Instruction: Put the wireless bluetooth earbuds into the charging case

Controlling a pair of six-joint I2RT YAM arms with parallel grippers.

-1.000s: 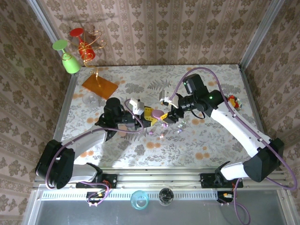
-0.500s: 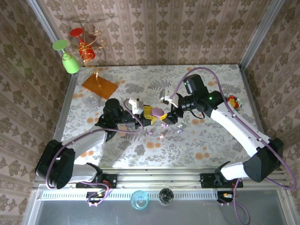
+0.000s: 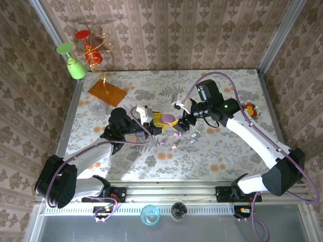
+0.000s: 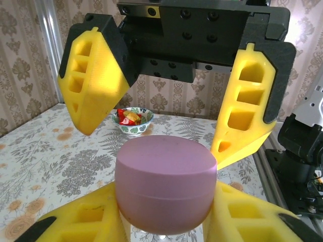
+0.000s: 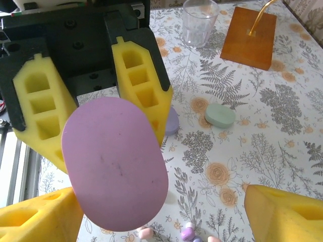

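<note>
A mauve pebble-shaped charging case [image 4: 165,184] is pinched, lid closed, between the yellow foam fingers of my left gripper [image 4: 166,212], above the middle of the table [image 3: 168,119]. My right gripper [image 5: 161,214] faces it from the right with its fingers spread wide, touching nothing; its yellow fingers [image 4: 93,83] stand above and behind the case. Small pink [image 5: 145,233] and purple [image 5: 187,232] earbuds lie loose on the tablecloth below the case, and show as tiny specks [image 3: 175,146] in the top view.
A pale green case [image 5: 220,115] and a lilac case [image 5: 172,121] lie on the table. A clear cup [image 5: 200,21] and an orange block [image 5: 251,35] stand at the far left. A bowl of sweets [image 3: 251,108] sits at the right.
The right gripper's jaws have spread wider and drawn slightly away from the case. The left gripper has shifted the case a little farther from the near edge.
</note>
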